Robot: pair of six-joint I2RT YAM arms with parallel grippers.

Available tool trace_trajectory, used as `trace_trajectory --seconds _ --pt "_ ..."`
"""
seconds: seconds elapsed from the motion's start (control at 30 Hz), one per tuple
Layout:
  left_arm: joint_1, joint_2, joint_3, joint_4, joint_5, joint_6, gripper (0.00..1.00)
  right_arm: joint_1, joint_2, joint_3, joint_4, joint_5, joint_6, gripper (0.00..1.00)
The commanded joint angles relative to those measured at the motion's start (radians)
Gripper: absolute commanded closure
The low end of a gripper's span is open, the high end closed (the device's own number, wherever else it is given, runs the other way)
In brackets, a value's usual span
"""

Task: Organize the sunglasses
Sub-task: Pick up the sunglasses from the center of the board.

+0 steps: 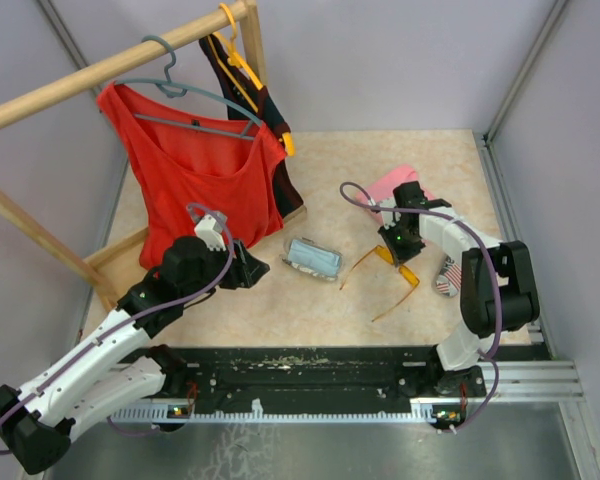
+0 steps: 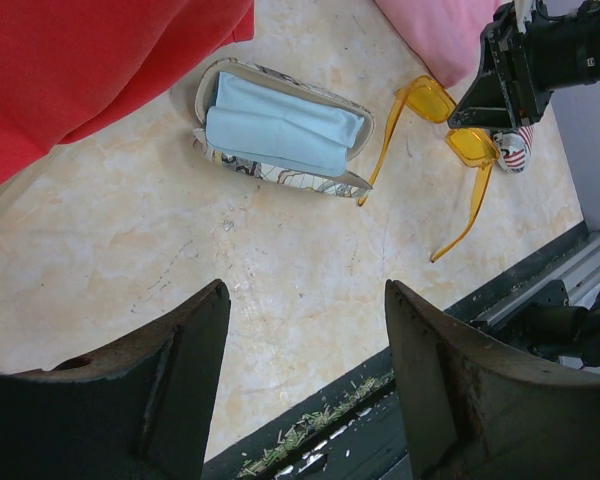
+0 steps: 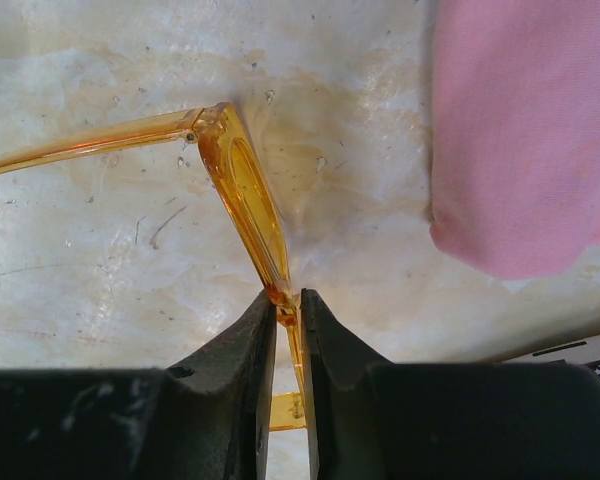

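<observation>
1. Garment: red top [image 1: 195,170] hangs far left and isn't part of the job.
2. Left gripper [image 2: 305,300]: jaws spread wide and empty, hovering over bare table [image 2: 130,250] near the case.
3. Case [image 2: 280,175]: open, mid-table, with a blue cloth [image 2: 280,125] inside. One sunglasses arm tip ends just beside its edge.
4. Sunglasses [image 1: 408,273]: orange pair right of the case, arms unfolded and pointing toward the near edge. Can't tell if it's resting on the table or just off it. No second pair in view.
5. Right gripper [image 3: 288,300]: fingers slightly apart around the front frame near the bridge, not yet pinching it.
6. Handling, my read: light thin plastic with a stiff front, weak hinges and slick lenses. The bridge or front rim is the right hold, with a gentle squeeze. The arms would flex or fold, so avoid them.
7. Pink cloth [image 3: 530,130]: right rear, near the gripper and apart from the frame.
</observation>
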Motion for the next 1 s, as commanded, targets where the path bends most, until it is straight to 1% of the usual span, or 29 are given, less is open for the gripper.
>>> trace_trajectory --seconds 0.0,0.6,0.83,0.97 --pt "0.006 -0.011 0.028 0.006 -0.008 0.015 0.30 -0.007 -0.006 0.029 0.030 -0.019 0.004 0.85" --pt "0.006 -0.018 0.025 0.001 -0.017 0.015 0.30 -0.006 0.014 0.033 0.011 -0.027 -0.004 0.80" --pt "0.006 -0.019 0.025 -0.001 -0.018 0.017 0.30 -0.006 0.024 0.039 -0.002 -0.020 -0.004 0.81" --pt "0.006 -0.024 0.022 -0.003 -0.019 0.018 0.30 -0.006 0.027 0.038 -0.002 -0.021 -0.005 0.83"
